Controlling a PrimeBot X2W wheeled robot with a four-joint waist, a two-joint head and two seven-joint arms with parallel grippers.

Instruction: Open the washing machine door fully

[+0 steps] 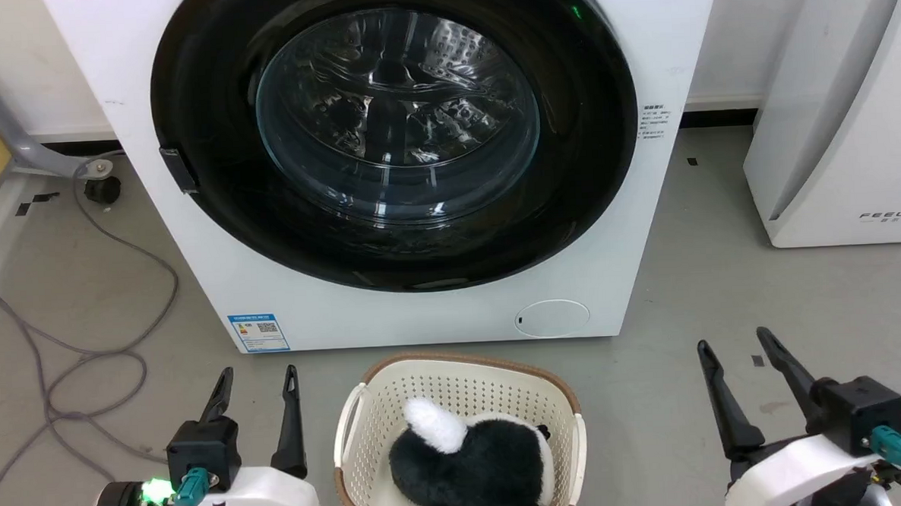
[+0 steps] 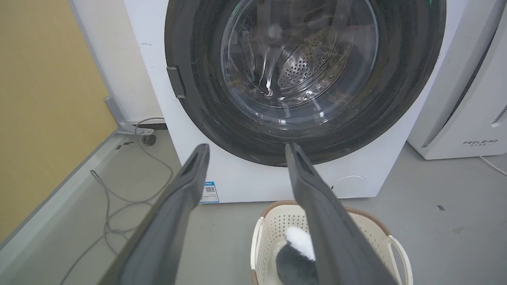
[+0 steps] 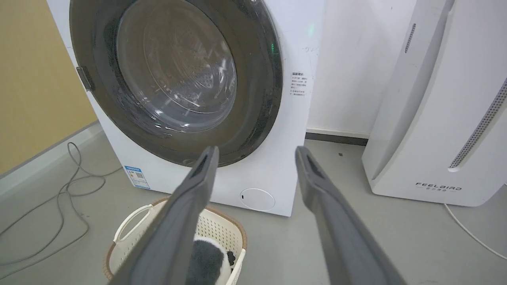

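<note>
Left pincer (image 1: 259,370), right pincer (image 1: 732,337): fingers apart, empty. Washing machine door (image 1: 395,134) shut, ahead of and above both, well apart. Risk: fingers slip off small handle tab (image 1: 177,170) on glossy rim; basket (image 1: 365,397) between pincers may snag forward reach.

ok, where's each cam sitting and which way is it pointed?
Head: on the head, facing forward-down at the shut door of the washing machine; left claw and right claw open, bottom corners.
Left wrist: left arm, looking along its fingers at the door.
Right wrist: right arm, along its fingers, door from the right.
Shared: all three catch the basket.
</note>
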